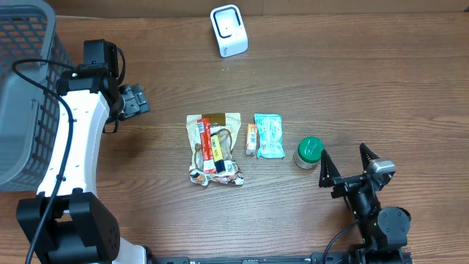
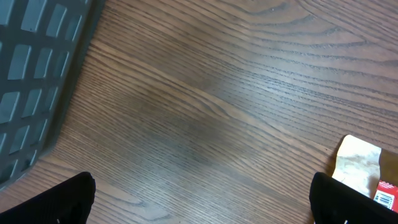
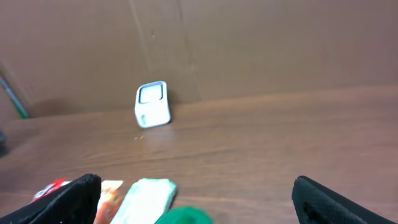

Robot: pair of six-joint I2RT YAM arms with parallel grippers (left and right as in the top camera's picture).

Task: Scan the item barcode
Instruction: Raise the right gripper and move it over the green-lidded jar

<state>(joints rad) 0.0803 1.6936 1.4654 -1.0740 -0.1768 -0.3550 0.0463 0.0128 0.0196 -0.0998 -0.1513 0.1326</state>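
Jar (image 1: pixel 308 152): green lid, upright, at the right end of the item row mid-table, just ahead of right gripper (image 1: pixel 343 158). Judged the likeliest pick, on nearness alone. Barcode not visible in any view.

Rest of row, right to left: packet (image 1: pixel 269 135), bar (image 1: pixel 251 139) just beside it, pouch (image 1: pixel 213 149). All lying flat and well apart from scanner (image 1: pixel 229 30). Scanner upright at the far edge, face turned toward the arms, presumably to read an item lifted and held before it.

Right gripper: jaws spread wide, nothing between them. Raised at the near edge and aimed across the row toward scanner, so suited to a straight advance onto the jar once lowered.

Left gripper (image 1: pixel 135 100): jaws likewise wide and empty. Held over bare table (image 2: pixel 205 112) between basket (image 1: pixel 26 95) and pouch, clear of the row. Basket at far left, presumably for scanned items.

Step in hand: approach, no contact yet. Next, by judgement: close on the jar body below the lid, lift, turn the label to scanner. Avoid tipping the jar or nudging the packet
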